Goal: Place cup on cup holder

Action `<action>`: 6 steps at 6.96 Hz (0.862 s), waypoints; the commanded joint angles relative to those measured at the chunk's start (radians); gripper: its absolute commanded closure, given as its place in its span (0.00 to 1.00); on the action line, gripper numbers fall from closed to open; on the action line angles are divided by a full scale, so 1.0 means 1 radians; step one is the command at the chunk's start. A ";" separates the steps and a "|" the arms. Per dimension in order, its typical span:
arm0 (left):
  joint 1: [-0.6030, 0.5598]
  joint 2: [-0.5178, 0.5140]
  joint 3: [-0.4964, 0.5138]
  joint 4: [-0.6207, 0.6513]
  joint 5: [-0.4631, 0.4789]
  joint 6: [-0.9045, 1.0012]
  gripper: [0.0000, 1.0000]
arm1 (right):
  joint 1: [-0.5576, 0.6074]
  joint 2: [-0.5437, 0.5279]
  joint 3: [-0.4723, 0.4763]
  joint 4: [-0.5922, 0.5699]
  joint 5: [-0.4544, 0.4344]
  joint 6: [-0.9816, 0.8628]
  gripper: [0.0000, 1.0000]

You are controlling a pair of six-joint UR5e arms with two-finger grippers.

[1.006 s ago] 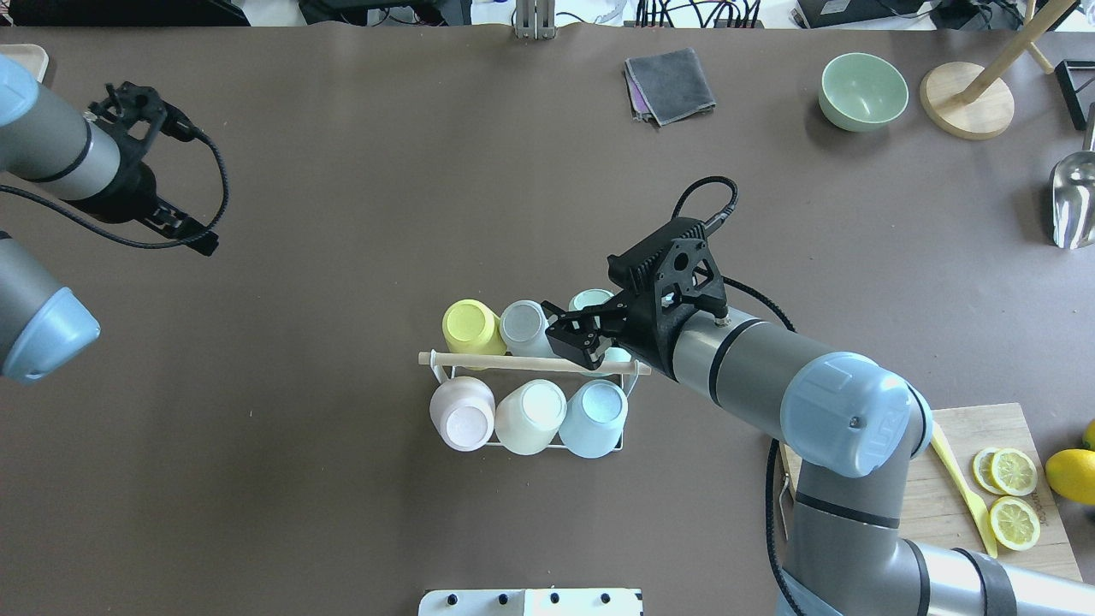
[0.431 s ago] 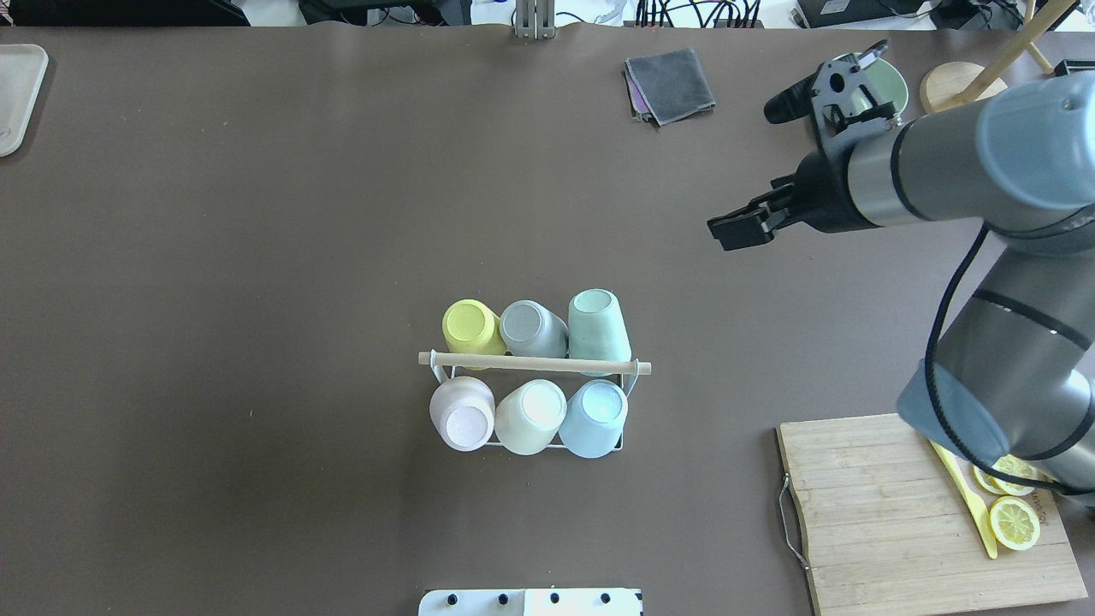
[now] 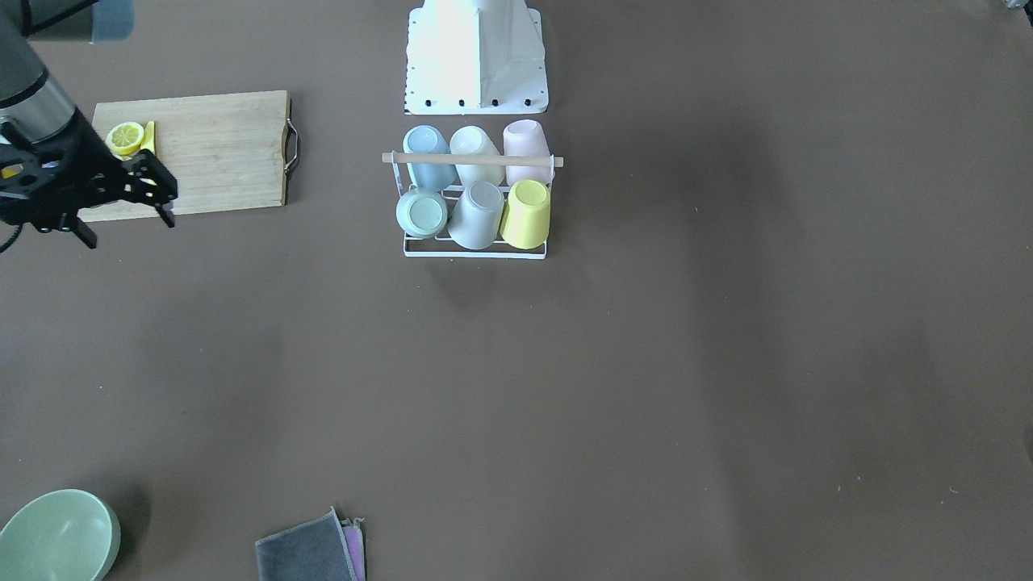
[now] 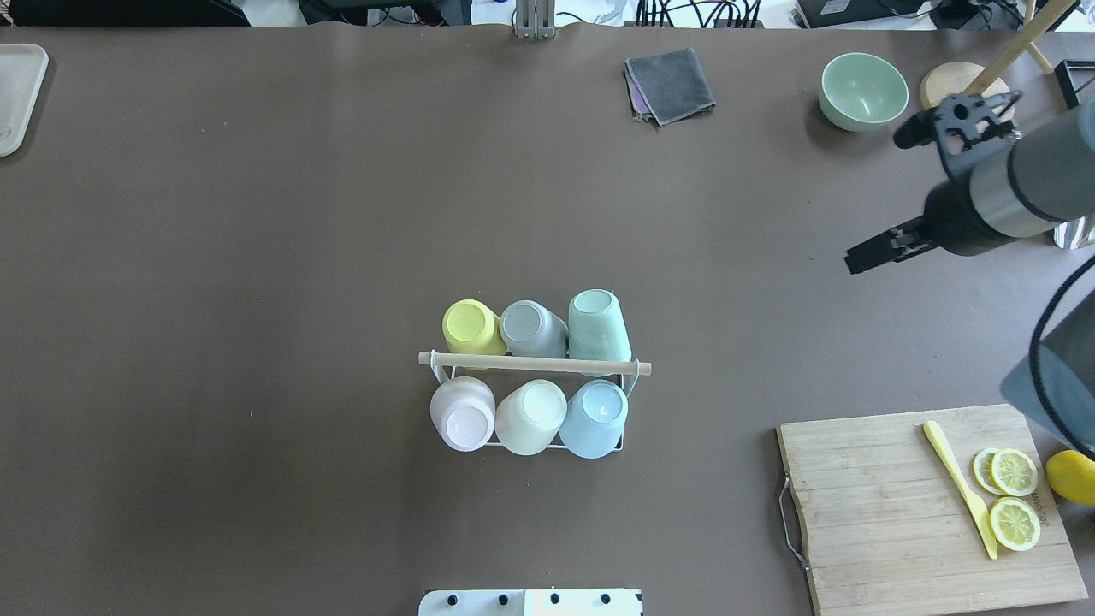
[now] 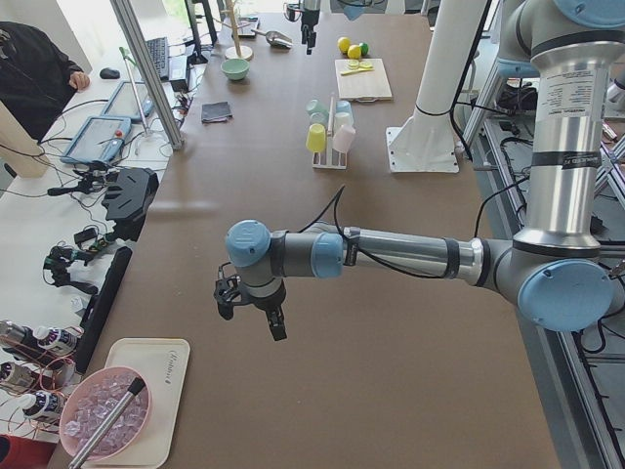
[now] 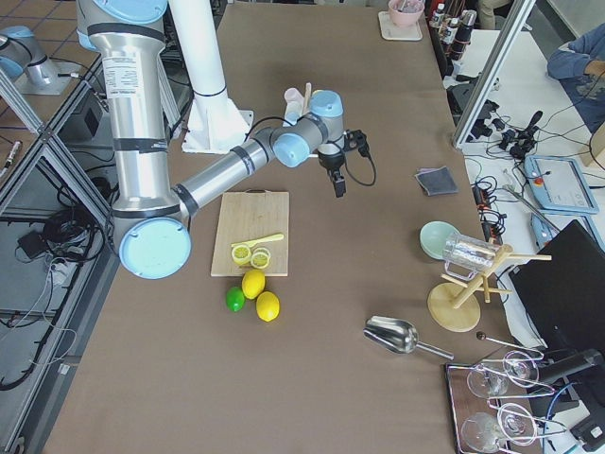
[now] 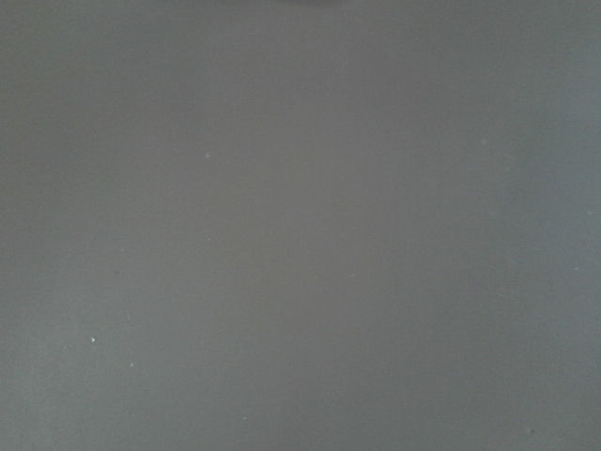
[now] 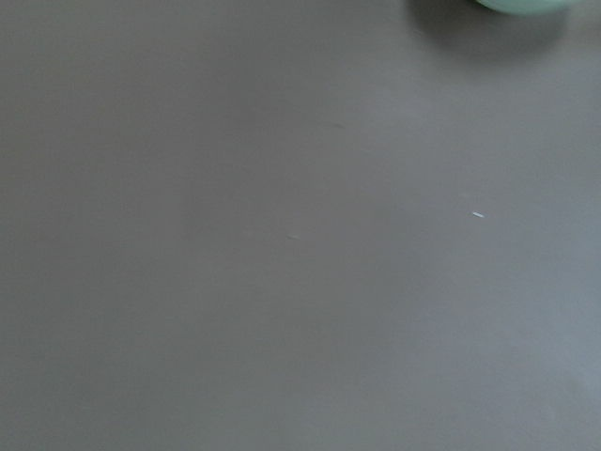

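The cup holder [image 4: 535,364], a white wire rack with a wooden rod on top, stands mid-table and holds several upturned cups. The mint cup [image 4: 599,325] sits at its far right, beside a grey cup [image 4: 530,328] and a yellow cup [image 4: 469,327]. The holder also shows in the front view [image 3: 474,254]. My right gripper [image 4: 860,259] hovers far to the right of the rack, open and empty; it also shows in the front view [image 3: 165,202]. My left gripper [image 5: 249,313] shows only in the exterior left view, above bare table; it is empty, but I cannot tell whether it is open.
A wooden cutting board [image 4: 873,505] with lemon slices and a yellow knife lies front right. A green bowl [image 4: 862,90], a grey cloth [image 4: 670,84] and a wooden stand [image 4: 965,98] are at the back. A white tray [image 4: 17,94] is back left.
My right gripper has pulled away from the rack, going right and back, and the mint cup stays on the holder. My left arm has left the overhead view.
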 commanded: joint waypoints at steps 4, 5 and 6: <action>-0.023 0.088 -0.022 -0.113 -0.034 -0.008 0.01 | 0.508 -0.150 -0.432 -0.053 0.170 -0.370 0.00; -0.020 0.031 0.001 -0.094 -0.027 -0.010 0.01 | 0.560 -0.150 -0.467 -0.047 0.168 -0.485 0.00; -0.020 0.006 0.021 -0.056 -0.029 -0.010 0.01 | 0.585 -0.126 -0.466 -0.064 0.178 -0.483 0.00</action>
